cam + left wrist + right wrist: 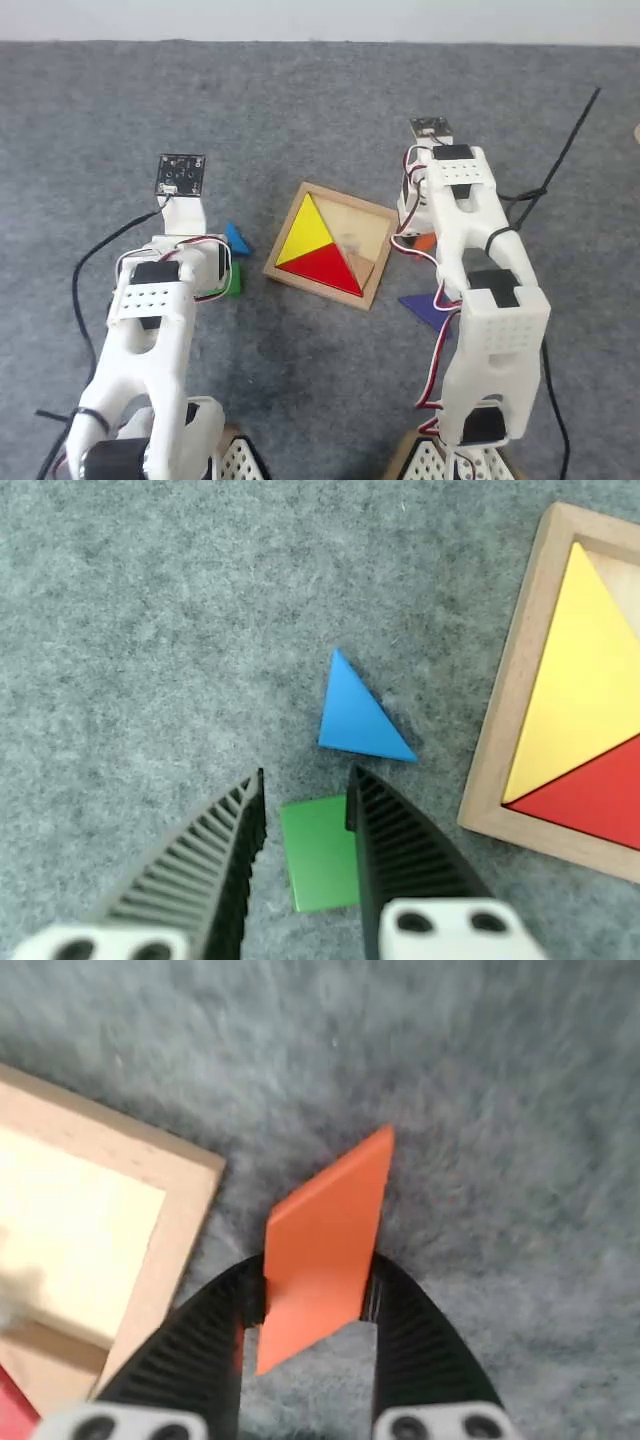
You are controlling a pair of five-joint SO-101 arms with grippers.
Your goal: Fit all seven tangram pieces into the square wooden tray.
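Note:
The square wooden tray point(376, 278) lies between the arms and holds a yellow triangle point(305, 235) and a red triangle point(325, 266). My right gripper point(312, 1285) is shut on an orange parallelogram point(325, 1230), just off the tray's edge point(180, 1220); in the high view the orange piece point(426, 240) peeks out beside that arm. My left gripper point(305, 780) stands open over a green square point(318, 852), with a blue triangle point(358, 720) just beyond its fingertips. The tray's frame point(505, 730) lies further along from the blue triangle.
A dark blue piece point(426, 306) lies on the grey carpet beside the right arm, toward the front from the tray. Cables run from both arms across the carpet. Open carpet stretches behind the tray.

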